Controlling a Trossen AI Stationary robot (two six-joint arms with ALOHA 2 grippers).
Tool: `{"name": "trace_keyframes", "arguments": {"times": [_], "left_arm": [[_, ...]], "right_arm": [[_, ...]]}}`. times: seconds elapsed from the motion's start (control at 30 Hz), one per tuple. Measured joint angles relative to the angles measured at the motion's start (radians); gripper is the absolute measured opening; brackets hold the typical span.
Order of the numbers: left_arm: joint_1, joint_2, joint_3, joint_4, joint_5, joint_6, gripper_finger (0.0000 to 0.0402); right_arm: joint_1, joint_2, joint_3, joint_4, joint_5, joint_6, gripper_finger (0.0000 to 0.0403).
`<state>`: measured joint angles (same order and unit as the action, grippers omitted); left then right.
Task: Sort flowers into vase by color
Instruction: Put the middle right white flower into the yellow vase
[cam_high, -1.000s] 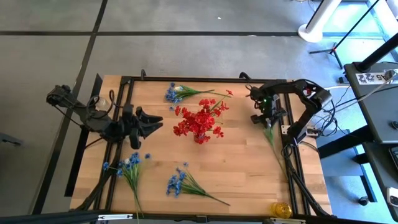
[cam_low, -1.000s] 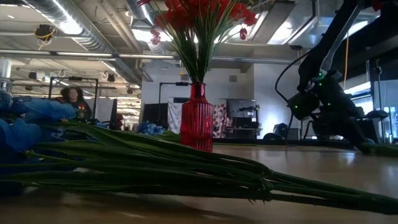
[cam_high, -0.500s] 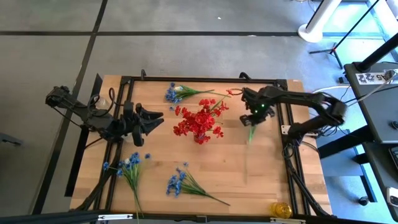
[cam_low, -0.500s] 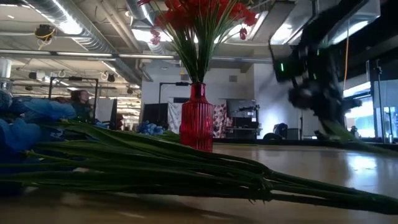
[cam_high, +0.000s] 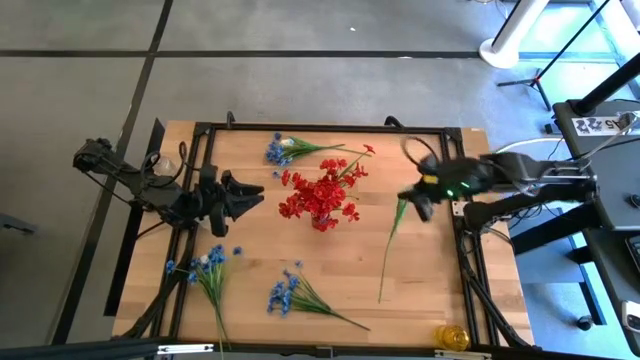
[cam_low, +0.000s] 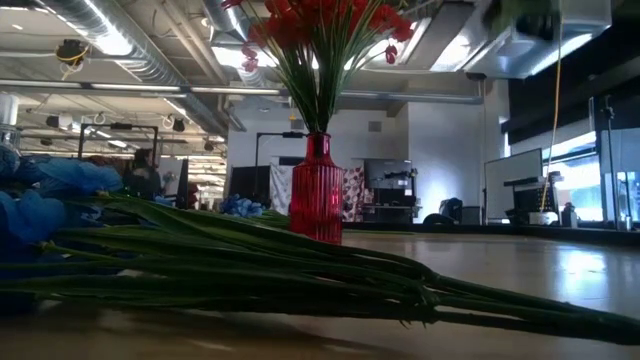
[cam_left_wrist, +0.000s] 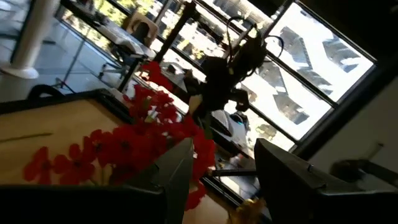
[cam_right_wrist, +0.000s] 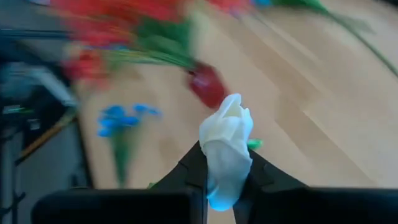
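A red ribbed vase stands mid-table, holding a bunch of red flowers. My right gripper hovers to the vase's right, shut on a white-bloomed sprig. The sprig's green stem trails toward the table's near edge. My left gripper waits open, left of the vase and aimed at it. Three blue sprigs lie flat on the table: far, near left and near centre. My right gripper pinches the sprig between its two fingers at the base of the white bloom, and the bloom sticks out past the fingertips. The stem runs from the gripper toward the near edge. Whether its end touches the table, I cannot tell.
A small yellow object sits at the near right corner. Black frame rails run along the table's sides. Bare wood lies between the vase and the near sprigs. Green stems fill the low view's foreground.
My right gripper has swung from the table's right rail toward the vase, then risen out of the low view, turning as it went. The white sprig has come up off the table's right side with it; its stem now trails toward the near edge.
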<state>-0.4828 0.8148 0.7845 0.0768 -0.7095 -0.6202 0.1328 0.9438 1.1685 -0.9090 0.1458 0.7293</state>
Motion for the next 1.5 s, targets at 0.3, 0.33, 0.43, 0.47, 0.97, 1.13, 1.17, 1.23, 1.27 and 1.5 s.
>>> {"name": "trace_keyframes", "arguments": {"times": [0.3, 0.33, 0.43, 0.47, 0.97, 1.13, 1.17, 1.23, 1.27, 1.5], "left_arm": [[0.0, 0.073, 0.0, 0.159, 0.203, 0.023, 0.0167], [0.0, 0.085, 0.0, 0.184, 0.221, 0.026, 0.0167], [0.0, 0.1, 0.0, 0.21, 0.286, 0.024, 0.0167], [-0.001, 0.104, 0.0, 0.211, 0.307, 0.018, 0.0167], [-0.037, 0.109, 0.0, 0.223, 0.327, 0.026, 0.0167], [-0.037, 0.115, 0.0, 0.212, 0.317, 0.027, 0.0167], [-0.037, 0.118, 0.0, 0.212, 0.31, 0.026, 0.0167], [-0.037, 0.126, 0.0, 0.211, 0.304, 0.018, 0.0167], [-0.037, 0.131, 0.0, 0.211, 0.303, 0.008, 0.0167], [-0.037, 0.163, 0.0, 0.211, 0.303, -0.076, 0.0167]], "right_arm": [[0.536, 0.021, 0.009, 0.317, 0.2, -0.184, 0.004], [0.596, 0.039, 0.009, 0.358, 0.209, -0.214, 0.004], [0.752, 0.086, 0.009, 0.49, 0.23, -0.322, 0.004], [0.791, 0.098, 0.009, 0.532, 0.239, -0.354, 0.004], [1.164, 0.122, 0.058, 0.516, 0.453, -0.564, 0.0039], [1.222, 0.122, 0.122, 0.258, 0.61, -0.484, 0.0039], [1.225, 0.12, 0.14, 0.197, 0.633, -0.469, 0.0039], [1.221, 0.117, 0.187, 0.097, 0.65, -0.443, 0.0039], [1.221, 0.116, 0.213, 0.055, 0.65, -0.439, 0.0039], [1.222, 0.112, 0.349, -0.089, 0.587, -0.4, 0.0039]]}}
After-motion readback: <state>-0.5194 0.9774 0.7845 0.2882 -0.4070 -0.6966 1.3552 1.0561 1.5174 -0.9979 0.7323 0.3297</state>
